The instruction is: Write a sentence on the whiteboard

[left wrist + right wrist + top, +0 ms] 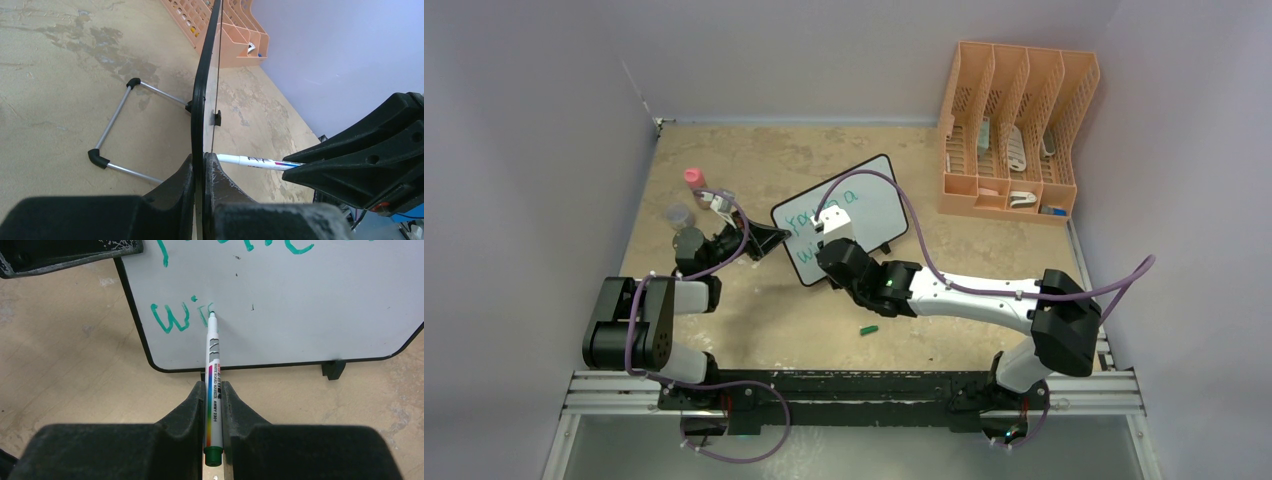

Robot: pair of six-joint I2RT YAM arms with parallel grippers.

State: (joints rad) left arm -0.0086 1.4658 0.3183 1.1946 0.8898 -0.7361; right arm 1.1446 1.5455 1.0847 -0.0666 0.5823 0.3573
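Mid-table, right gripper (213, 390) clenched on marker (213, 352), tip touching whiteboard (310, 305) at end of sentence (172, 319) lower line, left gripper (202, 162) clamped on whiteboard left edge, board propped upright just far of both

Orange file rack (972, 100) far right, pink-capped bottle (695, 180) far left, small green piece (869, 328), perhaps a cap, on tan table (764, 320)
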